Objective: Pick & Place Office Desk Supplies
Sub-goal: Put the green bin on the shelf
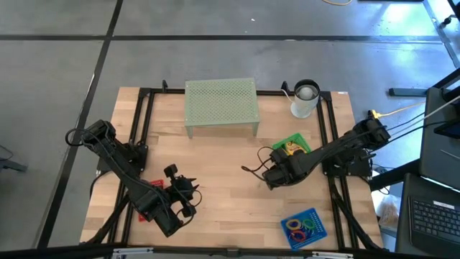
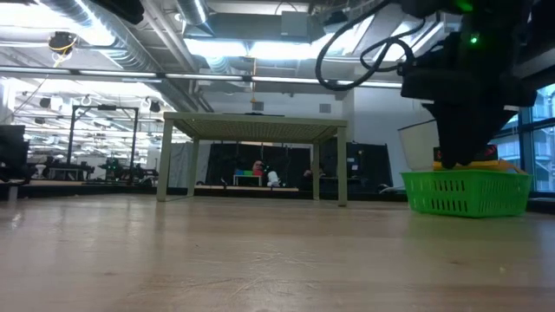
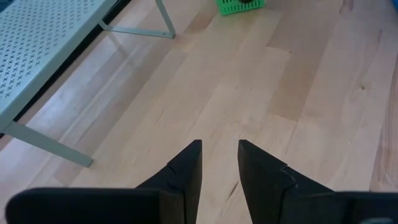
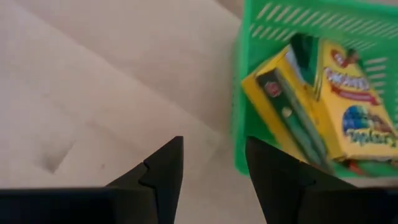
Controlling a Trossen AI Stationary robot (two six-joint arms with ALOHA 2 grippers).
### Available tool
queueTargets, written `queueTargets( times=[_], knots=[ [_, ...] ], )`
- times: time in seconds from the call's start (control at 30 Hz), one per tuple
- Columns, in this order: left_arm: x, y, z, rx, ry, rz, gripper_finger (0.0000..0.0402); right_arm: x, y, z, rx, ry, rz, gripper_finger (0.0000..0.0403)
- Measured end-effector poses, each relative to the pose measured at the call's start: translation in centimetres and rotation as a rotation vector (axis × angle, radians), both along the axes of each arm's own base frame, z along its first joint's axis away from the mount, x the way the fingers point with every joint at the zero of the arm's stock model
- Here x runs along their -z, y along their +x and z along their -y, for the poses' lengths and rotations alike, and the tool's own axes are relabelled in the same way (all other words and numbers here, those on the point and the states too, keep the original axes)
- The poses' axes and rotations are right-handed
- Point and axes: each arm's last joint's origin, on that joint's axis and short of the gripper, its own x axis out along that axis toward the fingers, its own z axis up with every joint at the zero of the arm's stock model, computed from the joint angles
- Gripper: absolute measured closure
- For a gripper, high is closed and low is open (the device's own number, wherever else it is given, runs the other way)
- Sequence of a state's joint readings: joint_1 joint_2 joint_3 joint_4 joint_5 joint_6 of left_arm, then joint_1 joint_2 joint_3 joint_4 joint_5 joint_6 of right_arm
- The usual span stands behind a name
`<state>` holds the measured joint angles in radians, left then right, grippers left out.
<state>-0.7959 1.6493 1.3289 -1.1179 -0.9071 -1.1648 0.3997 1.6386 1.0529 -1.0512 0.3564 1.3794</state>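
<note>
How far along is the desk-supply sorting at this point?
Looks mostly done: crayon boxes lie in the green tray, coloured rings in the blue tray. Nothing in hand: right gripper open and empty beside the green tray, left gripper open over bare wood. No loose supplies visible on the table.

The left gripper (image 3: 219, 163) hangs over bare wooden table top (image 3: 298, 93). Its two dark fingers (image 3: 186, 171) stand parallel with a narrow gap between them; pale wood shows through the gap and nothing is held. At about 10 o'clock from the gripper stands the pale green mesh riser (image 3: 43, 43), perforated top and thin angled legs visible. At about 12 o'clock, well apart, sits a green tray (image 3: 240, 6), only partly in view.
</note>
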Motion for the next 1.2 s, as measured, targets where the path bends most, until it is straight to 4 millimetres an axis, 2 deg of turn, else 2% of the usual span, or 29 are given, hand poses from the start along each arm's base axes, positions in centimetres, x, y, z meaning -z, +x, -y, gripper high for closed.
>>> queueTargets(
  times=[0.37,0.83,1.2],
  knots=[
    [-0.03,0.01,-0.02,-0.001,0.008,0.008,0.0304,0.00,0.32,0.90,0.049,-0.042,0.027,0.0227],
    [-0.03,0.01,-0.02,-0.002,0.008,0.008,0.0304,0.05,0.39,0.47,0.044,-0.002,0.036,0.0227],
    [-0.03,0.01,-0.02,-0.002,0.008,0.009,0.0304,0.33,0.24,-0.06,0.028,-0.039,0.035,0.0227]
  ],
)
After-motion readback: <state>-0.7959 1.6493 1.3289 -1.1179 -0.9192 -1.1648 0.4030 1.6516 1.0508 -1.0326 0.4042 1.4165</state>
